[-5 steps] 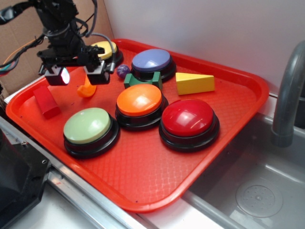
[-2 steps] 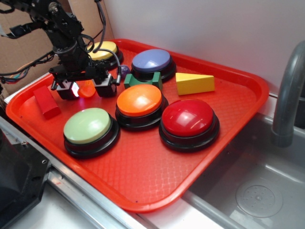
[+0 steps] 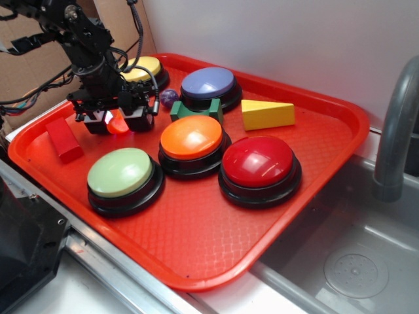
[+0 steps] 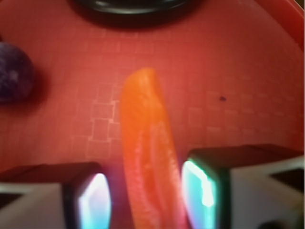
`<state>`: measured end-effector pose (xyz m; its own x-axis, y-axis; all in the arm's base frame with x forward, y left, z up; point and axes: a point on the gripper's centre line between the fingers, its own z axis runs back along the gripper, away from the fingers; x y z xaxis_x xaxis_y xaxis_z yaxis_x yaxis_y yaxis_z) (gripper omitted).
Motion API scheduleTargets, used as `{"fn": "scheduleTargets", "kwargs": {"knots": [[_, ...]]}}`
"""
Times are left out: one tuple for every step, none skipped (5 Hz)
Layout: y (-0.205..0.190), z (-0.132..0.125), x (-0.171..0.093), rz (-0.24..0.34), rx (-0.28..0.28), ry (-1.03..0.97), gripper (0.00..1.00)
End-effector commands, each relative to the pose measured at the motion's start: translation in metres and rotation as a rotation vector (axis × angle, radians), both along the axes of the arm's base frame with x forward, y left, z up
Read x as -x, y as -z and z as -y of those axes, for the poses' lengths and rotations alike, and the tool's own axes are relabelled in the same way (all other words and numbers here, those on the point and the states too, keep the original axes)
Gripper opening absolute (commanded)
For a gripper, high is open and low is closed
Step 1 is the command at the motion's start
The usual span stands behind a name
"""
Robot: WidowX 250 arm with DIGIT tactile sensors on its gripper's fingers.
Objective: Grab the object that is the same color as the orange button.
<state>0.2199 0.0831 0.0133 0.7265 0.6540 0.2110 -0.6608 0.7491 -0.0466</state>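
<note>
Gripper lowered around the orange slice on the red tray, fingers on both sides of it.

We see the gripper (image 3: pixel 118 122) down at the back left part of the tray (image 3: pixel 314 170), and the small orange slice (image 4: pixel 147 157) lies between its two fingers (image 4: pixel 93 200), near the purple ball (image 4: pixel 14 78) and well apart from the orange button (image 3: pixel 192 137). The fingers stand at a narrow opening; the right one seems to be just beside the slice or touching it, the left one shows a thin gap, so we cannot tell if the hold is already firm. We judge the slice to be light, hard and glossy, therefore a little slippery. Its thin curved body gives little surface, so the best place to press is across the two flat sides near the middle, where it is thickest, and not at the pointed ends.
</note>
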Motion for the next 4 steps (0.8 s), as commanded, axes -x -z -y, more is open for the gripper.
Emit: {"fn": "scheduleTargets", "kwargs": {"knots": [[-0.027, -0.007, -0.003, -0.045, -0.028, 0.006, 0.0], [-0.058, -0.005, -0.001, -0.094, -0.057, 0.02, 0.0], [-0.099, 0.005, 0.002, -0.129, -0.013, 0.103, 0.0], [-0.144, 0.027, 0.004, -0.086, 0.032, 0.174, 0.0]]}}
